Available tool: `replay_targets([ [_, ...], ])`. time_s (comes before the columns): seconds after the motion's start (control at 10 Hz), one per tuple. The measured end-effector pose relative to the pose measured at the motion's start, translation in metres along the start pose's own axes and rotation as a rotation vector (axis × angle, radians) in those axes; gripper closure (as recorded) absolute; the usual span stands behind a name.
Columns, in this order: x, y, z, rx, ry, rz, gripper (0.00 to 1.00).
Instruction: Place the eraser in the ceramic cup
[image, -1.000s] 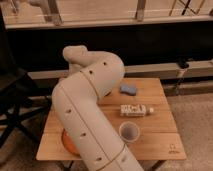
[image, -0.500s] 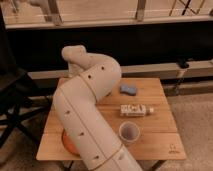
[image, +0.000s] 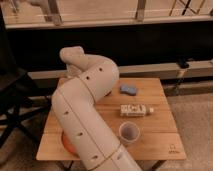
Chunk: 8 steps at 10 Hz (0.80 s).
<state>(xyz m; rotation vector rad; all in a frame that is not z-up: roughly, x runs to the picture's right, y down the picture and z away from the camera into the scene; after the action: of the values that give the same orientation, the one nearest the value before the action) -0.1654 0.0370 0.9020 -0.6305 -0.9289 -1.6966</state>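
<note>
1. Scarcely anything is seen to have shifted over the last second: the arm's (image: 85, 115) elbow is drawn a touch leftward, while the things on the table are left where they lay.
2. Nearest the camera, the ceramic cup (image: 129, 132) is shown upright, mouth up, close to the front edge of the wooden table (image: 165, 145). Well to its left, an orange dish (image: 66, 143) is half hidden behind the arm.
3. Just behind the cup, a white labelled bottle (image: 136, 110) is laid on its side, its length running left to right, squarely between cup and eraser.
4. Farther back, the eraser (image: 129, 90), a small blue block, is left flat on the wood just right of the elbow. Its long axis is set roughly left to right, slightly slanted, and it is not yet picked up.
5. At the table's far left the arm is folded back on itself, and the gripper is hidden behind its last link. Its jaws are taken to be spread wide, with nothing held. The eraser is judged to lie to its right and a little nearer the camera.
6. The carry from eraser to cup would be crossed by the bottle, judged the one obstacle to be cleared from above.
7. Beyond the table, a black chair (image: 15, 107) is glimpsed at left, and a railing (image: 140, 12) is seen behind.
</note>
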Motion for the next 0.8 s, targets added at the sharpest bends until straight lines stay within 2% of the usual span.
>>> replay_targets([
  [0.8,0.009,0.011,0.003,-0.003,0.059,-0.116,0.20],
])
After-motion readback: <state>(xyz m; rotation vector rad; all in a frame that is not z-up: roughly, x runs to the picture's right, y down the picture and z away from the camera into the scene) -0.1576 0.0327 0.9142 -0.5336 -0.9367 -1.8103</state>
